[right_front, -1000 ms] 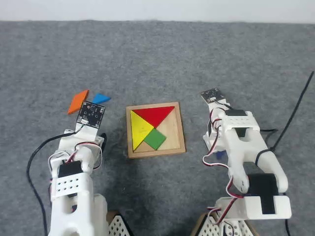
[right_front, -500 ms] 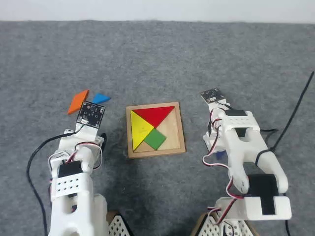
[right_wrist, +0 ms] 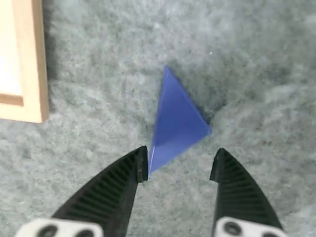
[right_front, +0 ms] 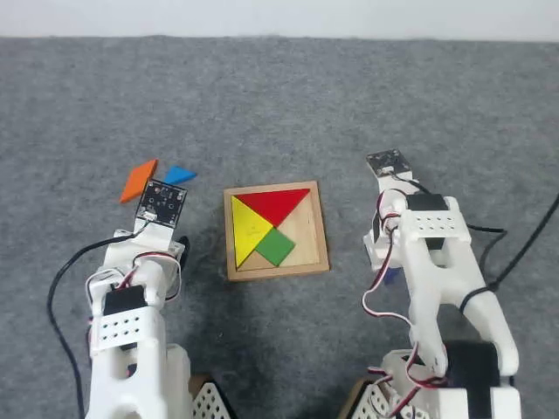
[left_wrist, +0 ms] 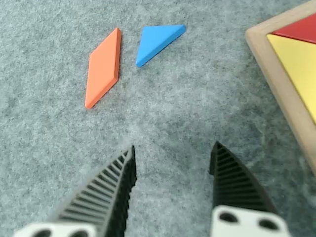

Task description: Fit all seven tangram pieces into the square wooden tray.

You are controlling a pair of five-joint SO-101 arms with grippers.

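Right wrist view: ribbed pincer (right_wrist: 181, 150) apart beside flat blue triangle (right_wrist: 177, 123) on fuzzy felt (right_wrist: 256, 59).

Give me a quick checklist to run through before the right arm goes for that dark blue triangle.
1. Right hand open: ok, fingers apart.
2. Dark blue triangle lined up: ok, its near corner lies between the fingertips.
3. Height of the hand above that triangle: cannot tell.
4. Room in the tray: ok, bare wood shows beside the red triangle, yellow triangle and green square.
5. Left hand out of the way: ok, open over the carpet, apart from the orange parallelogram and light blue triangle.
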